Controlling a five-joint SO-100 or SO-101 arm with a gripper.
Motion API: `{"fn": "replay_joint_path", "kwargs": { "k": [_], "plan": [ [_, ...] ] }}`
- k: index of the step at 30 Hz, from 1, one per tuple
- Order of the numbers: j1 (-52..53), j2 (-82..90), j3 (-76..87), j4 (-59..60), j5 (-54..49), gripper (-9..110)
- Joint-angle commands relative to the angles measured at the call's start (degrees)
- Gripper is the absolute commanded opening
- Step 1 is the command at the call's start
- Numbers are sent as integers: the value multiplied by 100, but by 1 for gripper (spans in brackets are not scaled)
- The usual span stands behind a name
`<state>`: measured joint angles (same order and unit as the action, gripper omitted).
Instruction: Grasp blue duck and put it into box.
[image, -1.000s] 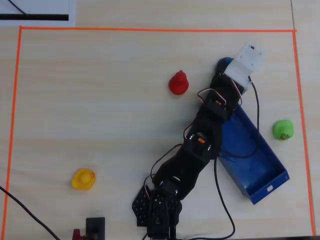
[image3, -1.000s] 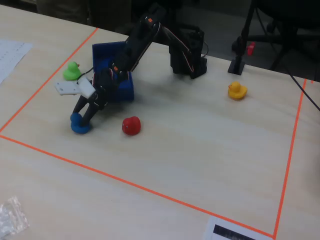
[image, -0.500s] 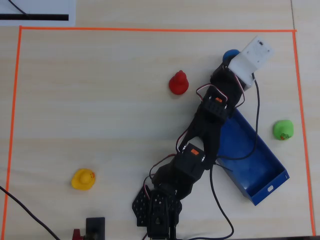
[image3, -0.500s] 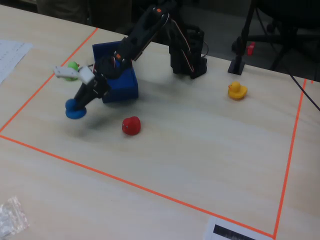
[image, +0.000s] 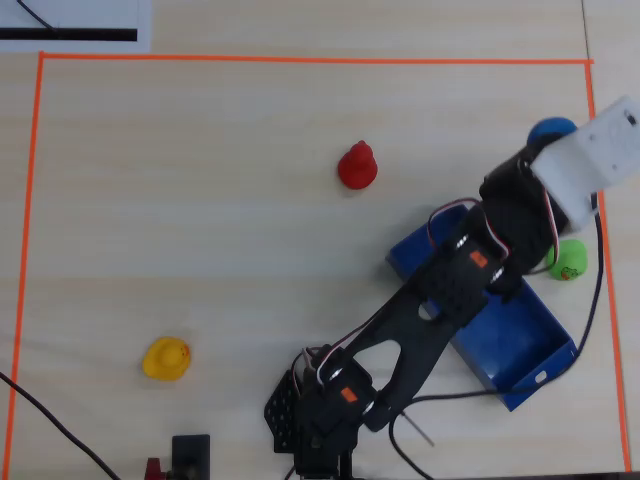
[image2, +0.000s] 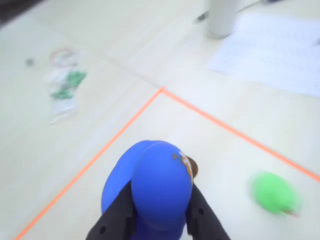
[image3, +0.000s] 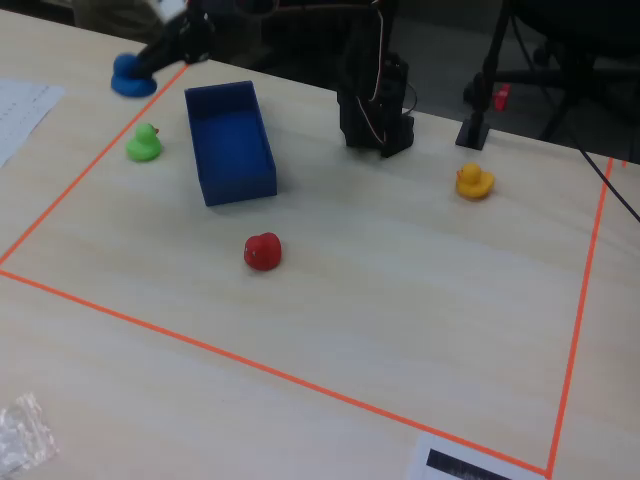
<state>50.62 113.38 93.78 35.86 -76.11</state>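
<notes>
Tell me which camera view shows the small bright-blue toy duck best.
The wrist view: the small bright-blue toy duck fills the foreground between the black gripper fingers. In the overhead view only a sliver of it shows beside the white wrist housing. The fixed view shows it small and distant.

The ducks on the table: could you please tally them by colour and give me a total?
Blue duck: 1, between the pincer's fingers
Green duck: 1
Red duck: 1
Yellow duck: 1
Total: 4 ducks
</notes>
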Motion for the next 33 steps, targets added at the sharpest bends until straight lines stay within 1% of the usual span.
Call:
{"fn": "replay_joint_path", "kwargs": {
  "k": [1, 4, 6, 10, 16, 21, 25, 30, 33],
  "plan": [
    [650, 1283, 738, 237, -448, 0],
    [870, 1942, 1969, 62, -923, 0],
    [914, 2188, 2839, -264, -1134, 0],
    [932, 2373, 4061, -791, -1318, 0],
    [896, 2399, 5168, -1644, -1433, 0],
    [932, 2408, 5704, -2004, -1635, 0],
    [958, 2391, 6284, -2769, -1811, 0],
    [870, 2382, 6645, -3164, -1714, 23],
    [773, 2452, 6732, -3349, -1538, 33]
  ]
}}
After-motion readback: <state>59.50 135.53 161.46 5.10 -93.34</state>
